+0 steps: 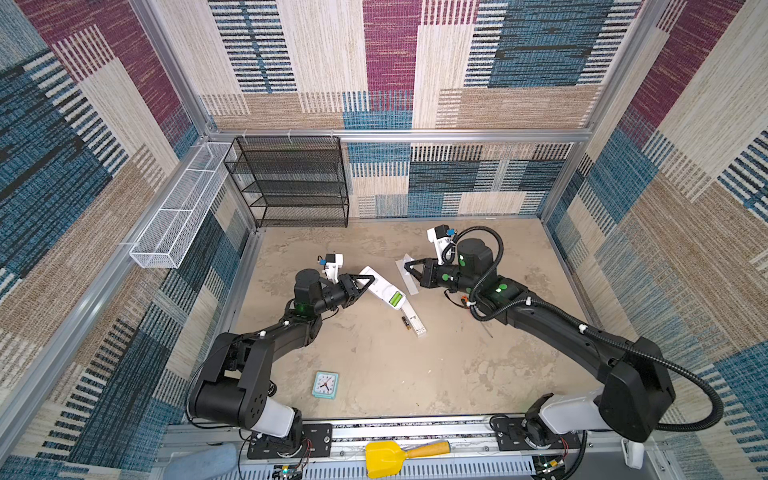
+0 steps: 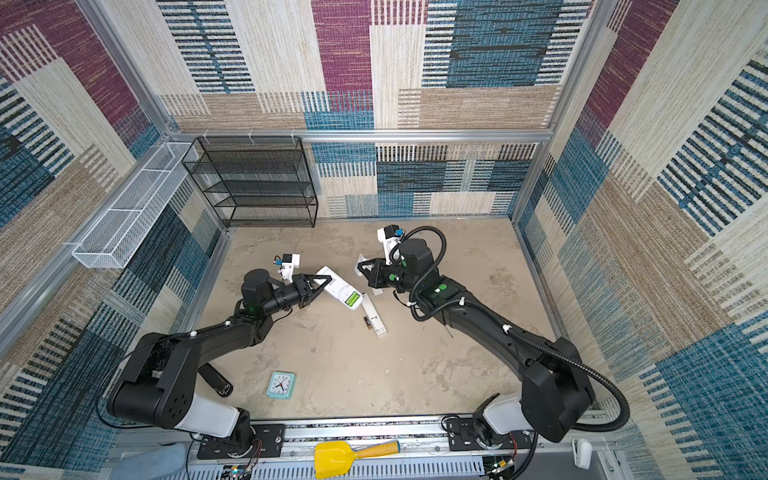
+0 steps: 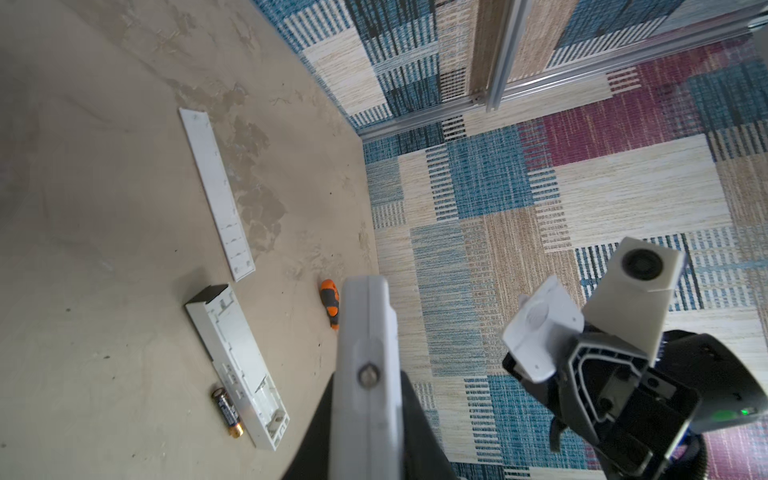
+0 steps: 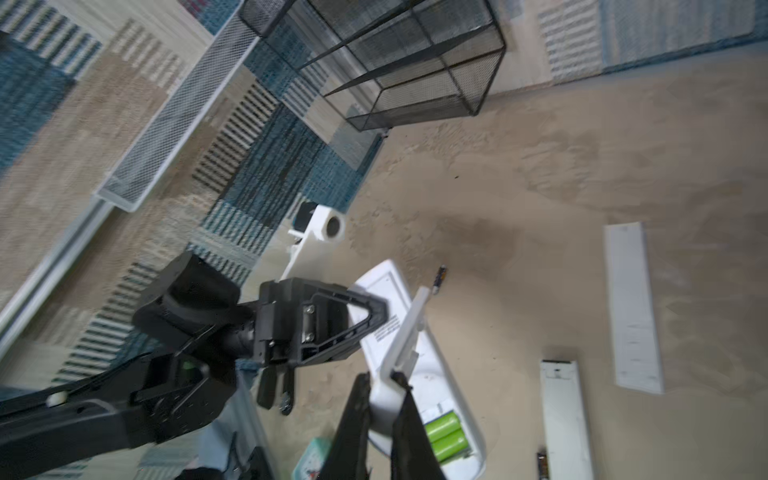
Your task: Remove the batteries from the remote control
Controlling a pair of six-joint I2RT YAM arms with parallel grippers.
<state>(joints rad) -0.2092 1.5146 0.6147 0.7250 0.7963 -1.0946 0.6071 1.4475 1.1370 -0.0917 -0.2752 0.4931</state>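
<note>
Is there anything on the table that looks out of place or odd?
Yes. One dark battery lies loose on the table beside the slim remote, whose bay is open and empty; a long white cover lies apart. The green batteries are not yet out of the wide remote in the left gripper.

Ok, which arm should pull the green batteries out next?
Right. The left end effector is clamped on the remote, steadying it with the green batteries exposed; the right end effector is close by, though it probably must drop the battery cover first.
</note>
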